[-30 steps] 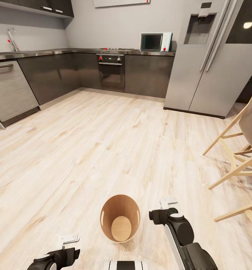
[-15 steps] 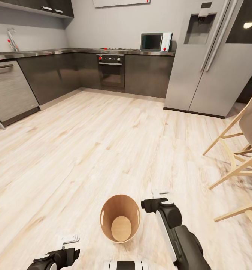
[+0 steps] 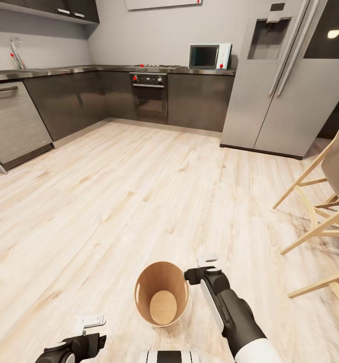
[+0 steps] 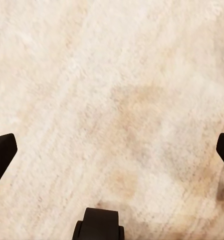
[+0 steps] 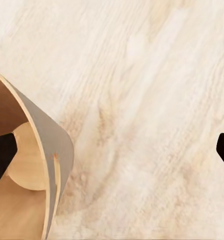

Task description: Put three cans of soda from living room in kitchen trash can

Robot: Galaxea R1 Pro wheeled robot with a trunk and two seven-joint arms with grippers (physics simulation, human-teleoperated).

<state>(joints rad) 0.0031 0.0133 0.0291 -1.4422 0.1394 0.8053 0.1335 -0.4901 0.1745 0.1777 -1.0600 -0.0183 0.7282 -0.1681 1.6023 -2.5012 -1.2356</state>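
Note:
The tash can (image 3: 145,289), a tapered light-brown bin, stands upright on the pale wood kitchen floor just in front of me. Its smooth brown inside shows a bare bottom. My right gripper (image 3: 206,261) hovers beside the bin's right rim, pointing down at the floor. In the right wrist view the right gripper (image 5: 112,150) is open and empty, with one fingertip over the bin's wall (image 5: 57,150). My left gripper (image 3: 90,320) hangs low at the bin's left. In the left wrist view the left gripper (image 4: 112,150) is open over bare floor. The cans of soda are out of view.
Dark grey cabinets (image 3: 197,101) with a black oven (image 3: 149,96) and a microwave (image 3: 208,56) line the far wall. A steel fridge (image 3: 285,80) stands at the back right, a dishwasher (image 3: 15,123) at the left. Wooden stool legs (image 3: 320,222) crowd the right side.
My right arm has swung left, bringing its gripper closer to the bin's right rim. The left arm and the bin have stayed put.

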